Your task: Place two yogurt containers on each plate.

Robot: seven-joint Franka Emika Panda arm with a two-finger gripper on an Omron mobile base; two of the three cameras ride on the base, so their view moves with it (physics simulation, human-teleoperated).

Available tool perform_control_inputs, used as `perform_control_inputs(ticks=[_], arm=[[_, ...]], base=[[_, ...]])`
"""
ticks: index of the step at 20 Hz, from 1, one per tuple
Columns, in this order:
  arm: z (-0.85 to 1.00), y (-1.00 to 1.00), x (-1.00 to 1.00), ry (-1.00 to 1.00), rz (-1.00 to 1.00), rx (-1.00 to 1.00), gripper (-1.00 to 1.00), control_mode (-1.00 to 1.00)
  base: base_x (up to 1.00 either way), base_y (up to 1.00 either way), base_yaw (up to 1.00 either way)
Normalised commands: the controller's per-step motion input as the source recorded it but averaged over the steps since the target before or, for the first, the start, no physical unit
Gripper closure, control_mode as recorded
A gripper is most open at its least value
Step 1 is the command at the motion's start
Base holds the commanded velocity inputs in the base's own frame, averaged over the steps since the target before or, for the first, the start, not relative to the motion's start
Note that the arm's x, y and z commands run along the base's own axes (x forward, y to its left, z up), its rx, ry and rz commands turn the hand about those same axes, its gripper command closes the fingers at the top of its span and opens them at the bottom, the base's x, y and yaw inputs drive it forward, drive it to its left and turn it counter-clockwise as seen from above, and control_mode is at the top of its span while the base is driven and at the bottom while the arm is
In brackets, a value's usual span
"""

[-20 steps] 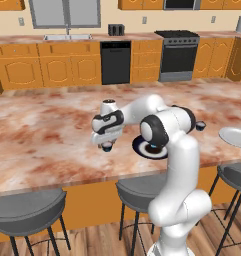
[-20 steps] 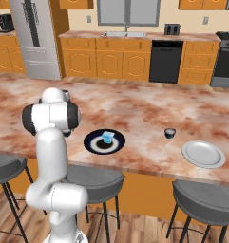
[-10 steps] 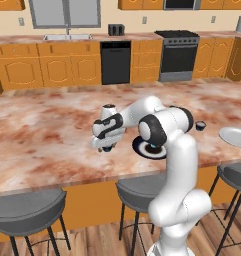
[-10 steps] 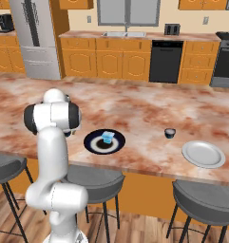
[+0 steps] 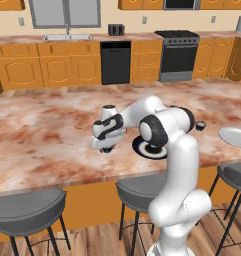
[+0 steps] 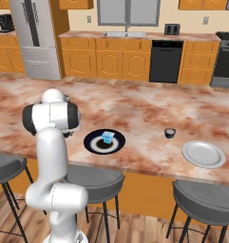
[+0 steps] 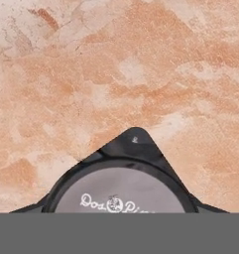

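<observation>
A dark round yogurt cup [image 7: 122, 191], probably light and stiff, is seen pinched at its sides by the gripper [image 5: 108, 148] near the counter's [image 5: 42, 135] front edge.

From my right base view, one yogurt container [image 6: 107, 137] lies on the left plate [image 6: 93, 144]. Right of it, a second container [image 6: 170, 133] stands on the counter [image 6: 144, 109], with the other plate [image 6: 203, 154] nearer and further right.
</observation>
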Motion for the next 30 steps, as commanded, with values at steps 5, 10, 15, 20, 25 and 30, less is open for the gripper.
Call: perform_control_inputs(ticks=[5,10,15,20,25,30], arm=[[0.42,-0.24,-0.35,-0.05,-0.11,0.00,1.00,-1.00],[0.72,-0.77,-0.46,-0.13,-0.13,0.00,1.00,-1.00],[0.25,-0.98,-0.14,-0.11,-0.18,0.02,1.00,-1.00],[0.00,-0.87,-0.03,-0.02,-0.16,0.01,1.00,-1.00],[-0.03,-0.58,0.02,-0.02,-0.15,0.00,1.00,-1.00],[-0.18,-0.09,-0.04,0.00,-0.12,0.09,1.00,-1.00]], base=[[0.00,0.00,0.00],[0.00,0.00,0.00],[0.00,0.00,0.00],[0.00,0.00,0.00],[0.00,0.00,0.00],[0.00,0.00,0.00]])
